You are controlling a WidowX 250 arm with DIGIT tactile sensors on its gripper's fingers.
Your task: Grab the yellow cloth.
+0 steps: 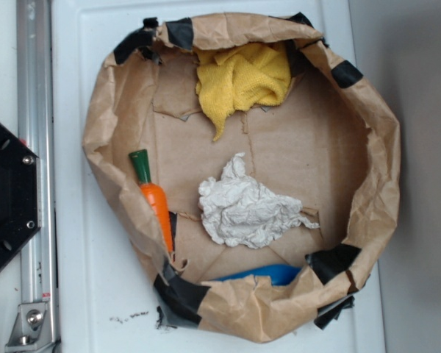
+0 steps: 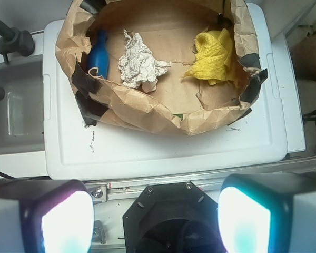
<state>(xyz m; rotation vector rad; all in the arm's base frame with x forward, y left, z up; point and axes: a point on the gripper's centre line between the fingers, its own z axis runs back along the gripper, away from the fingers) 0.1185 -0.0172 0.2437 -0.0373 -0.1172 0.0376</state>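
Observation:
The yellow cloth (image 1: 240, 78) lies bunched against the far wall of the brown paper basin (image 1: 103, 110), one corner trailing toward the middle. In the wrist view the yellow cloth (image 2: 215, 57) is at the upper right inside the paper basin (image 2: 147, 113). My gripper (image 2: 155, 219) is open, its two glowing pads wide apart at the bottom of that view, with nothing between them. It hangs well short of the basin, over the black robot base (image 2: 174, 221). The gripper does not appear in the exterior view.
A crumpled white paper wad (image 1: 246, 209) sits mid-basin. An orange toy carrot (image 1: 154, 198) leans on the left wall, and a blue object (image 1: 261, 274) lies by the near wall. The basin rests on a white lid (image 1: 88, 294), with a metal rail (image 1: 37, 147) beside it.

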